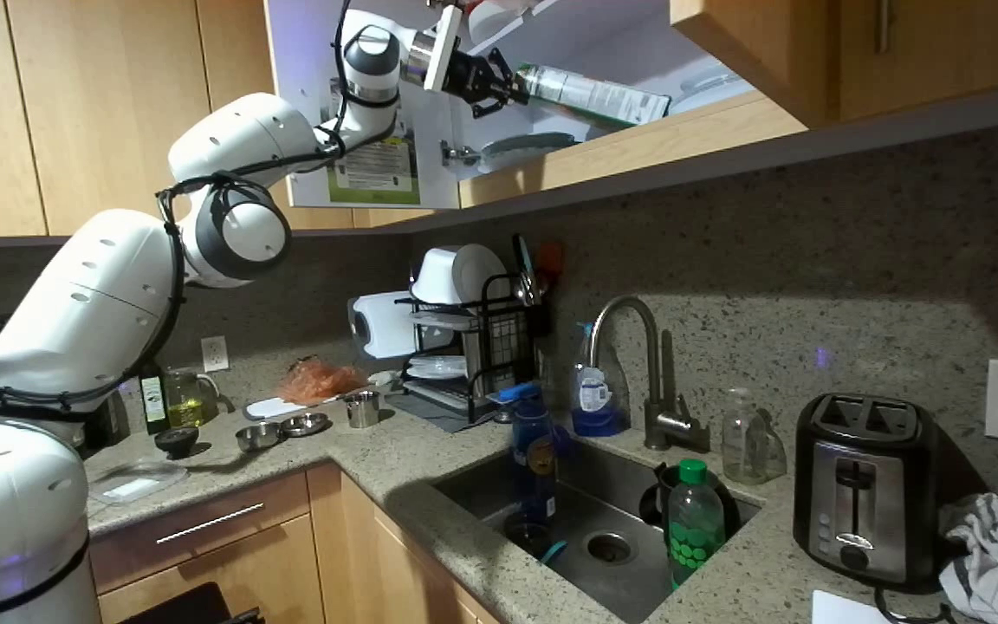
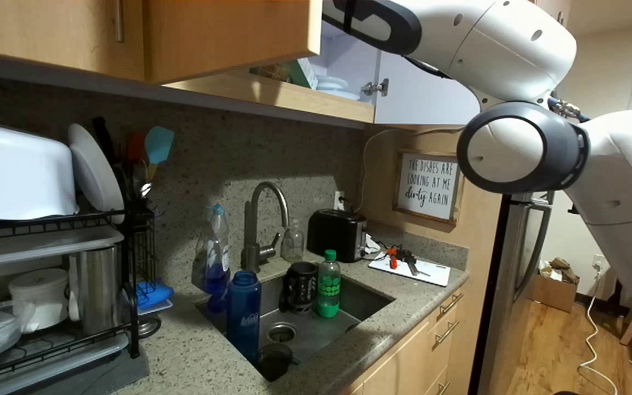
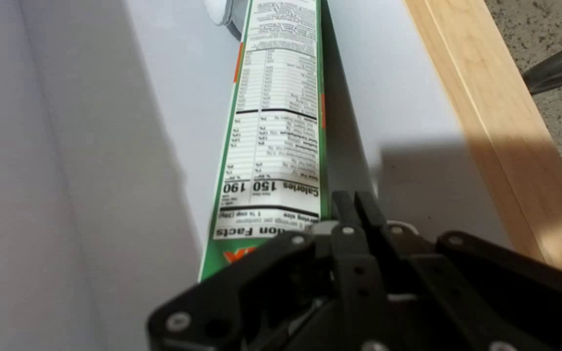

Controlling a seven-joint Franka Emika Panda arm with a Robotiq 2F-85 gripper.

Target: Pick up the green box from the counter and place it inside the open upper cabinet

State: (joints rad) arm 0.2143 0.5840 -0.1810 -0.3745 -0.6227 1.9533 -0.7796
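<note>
A toaster (image 1: 868,494) stands between a crumpled cloth (image 1: 997,559) and a bottle (image 1: 743,444), apparently glass.

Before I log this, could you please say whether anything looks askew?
Yes: in the upper cabinet, the green cereal box is on its side, angled to the front rail; it would normally stand upright.

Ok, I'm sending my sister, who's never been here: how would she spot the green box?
Above the sink, find the upper cabinet that stands open. Inside it is the green box, a long carton with green edges. Its straight sides and printed white nutrition panel set it apart from the round plates nearby.
</note>
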